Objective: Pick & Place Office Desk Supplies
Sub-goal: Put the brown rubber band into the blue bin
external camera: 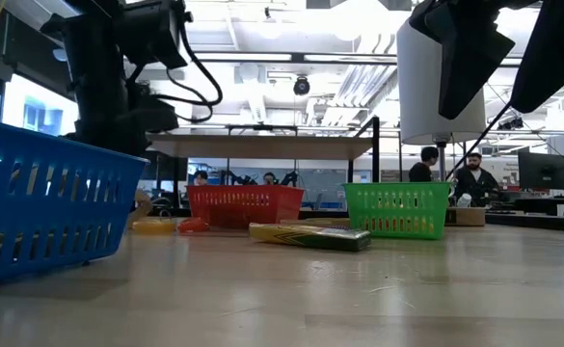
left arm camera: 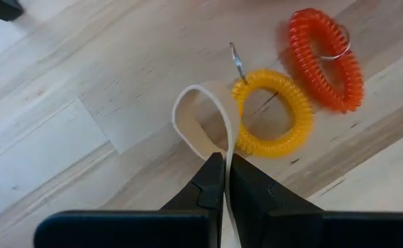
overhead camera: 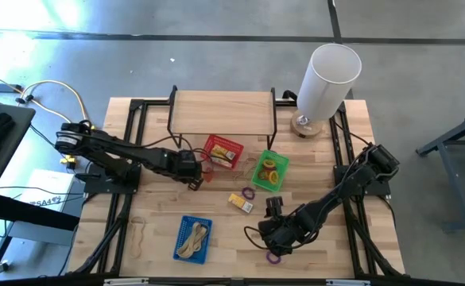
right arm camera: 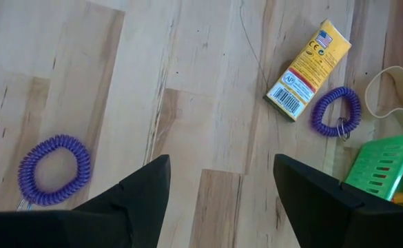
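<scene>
My left gripper [left arm camera: 226,162] [overhead camera: 193,178] is shut on a pale tan band [left arm camera: 202,116] beside the red basket [overhead camera: 222,151]. Past it, a yellow coil loop [left arm camera: 273,114] and an orange coil loop [left arm camera: 325,58] lie flat on the wood. My right gripper [right arm camera: 222,200] [overhead camera: 272,234] hovers open over bare table. A purple coil loop [right arm camera: 53,169] [overhead camera: 273,257] lies to one side of it. A small yellow box [right arm camera: 308,69] [overhead camera: 241,202] and a second purple loop [right arm camera: 337,110] [overhead camera: 249,193] lie farther off. Another tan band [right arm camera: 394,89] lies near the green basket [overhead camera: 269,170]. My left gripper pinches the pale tan band between its two fingertips, both strands pressed together at the pinch [left arm camera: 226,148]. The rest of the band stands out beyond the fingertips as an open loop [left arm camera: 187,110]. Whether that loop touches the table, I cannot tell.
A blue basket [overhead camera: 192,238] near the table's near edge holds tan bands. The green basket holds yellow and orange loops. A wooden shelf on a black frame [overhead camera: 222,111] and a tall white cylinder [overhead camera: 327,79] stand at the far side. People sit in the room beyond [external camera: 474,178].
</scene>
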### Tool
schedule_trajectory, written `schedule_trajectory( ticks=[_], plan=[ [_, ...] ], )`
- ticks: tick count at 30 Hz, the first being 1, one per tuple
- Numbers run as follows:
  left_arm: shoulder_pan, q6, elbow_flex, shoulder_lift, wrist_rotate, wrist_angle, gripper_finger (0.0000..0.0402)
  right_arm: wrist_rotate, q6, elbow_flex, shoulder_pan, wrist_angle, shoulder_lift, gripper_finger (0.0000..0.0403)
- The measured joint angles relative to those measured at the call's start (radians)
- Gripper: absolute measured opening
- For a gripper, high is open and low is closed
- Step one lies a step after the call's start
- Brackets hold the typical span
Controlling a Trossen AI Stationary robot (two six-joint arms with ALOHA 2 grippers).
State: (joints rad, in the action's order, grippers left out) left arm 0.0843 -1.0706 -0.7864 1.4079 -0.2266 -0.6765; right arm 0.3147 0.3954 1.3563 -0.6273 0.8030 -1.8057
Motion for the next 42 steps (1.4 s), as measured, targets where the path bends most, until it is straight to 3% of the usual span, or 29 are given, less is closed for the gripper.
schedule_trajectory(
  ticks=[9,22,31,42],
  plan=[
    [0.073,0.036,-0.104,-0.082,-0.045,-0.013,0.0003,0.000,-0.001,0.000,0.001,-0.001,0.000,0.0246],
    [0.347,-0.009,-0.474,-0.096,-0.278,-0.252,0.0002,-0.006,-0.001,0.000,-0.003,-0.004,0.000,0.0246],
    [0.559,-0.020,-0.496,-0.086,-0.278,0.032,0.0001,-0.008,-0.008,0.000,-0.017,-0.025,0.000,0.0246],
    [0.686,-0.202,-0.496,0.039,-0.300,0.131,0.0001,-0.061,-0.025,-0.001,-0.021,-0.071,0.000,0.0246]
  ],
)
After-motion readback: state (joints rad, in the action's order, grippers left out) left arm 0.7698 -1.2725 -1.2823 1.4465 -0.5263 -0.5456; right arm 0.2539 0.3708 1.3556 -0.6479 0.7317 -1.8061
